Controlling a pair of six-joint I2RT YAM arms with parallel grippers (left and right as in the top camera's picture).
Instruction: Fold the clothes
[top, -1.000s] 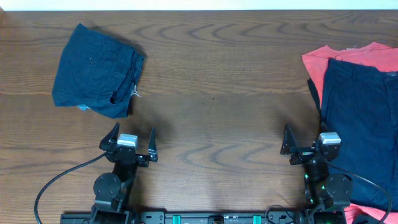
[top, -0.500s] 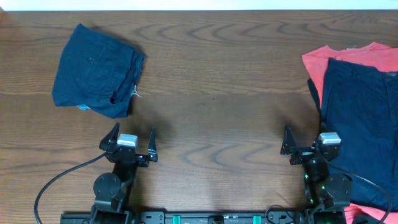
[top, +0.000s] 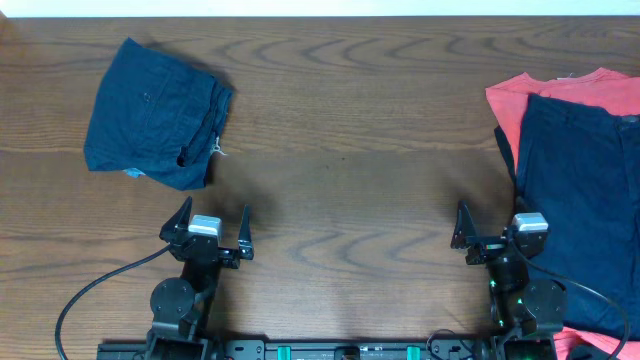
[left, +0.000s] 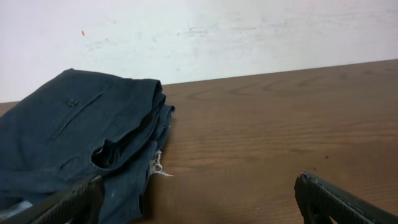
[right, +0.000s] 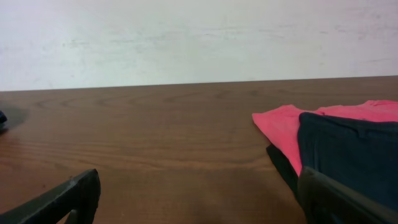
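Folded navy shorts (top: 155, 112) lie at the table's far left, with a small buttoned pocket on top; in the left wrist view these shorts (left: 74, 140) sit ahead and to the left. My left gripper (top: 212, 218) (left: 199, 186) stands open and empty, short of them near the front edge. A second navy garment (top: 585, 200) (right: 354, 149) lies spread flat at the right, on a coral-red shirt (top: 525, 95) (right: 283, 127). My right gripper (top: 495, 225) (right: 199, 180) is open and empty beside that garment's left edge, and its right finger overlaps the dark cloth.
The wooden table (top: 350, 150) shows bare wood between the two piles. A white wall (left: 217, 31) rises behind the far edge. A black cable (top: 85, 295) loops out from the left gripper at the front.
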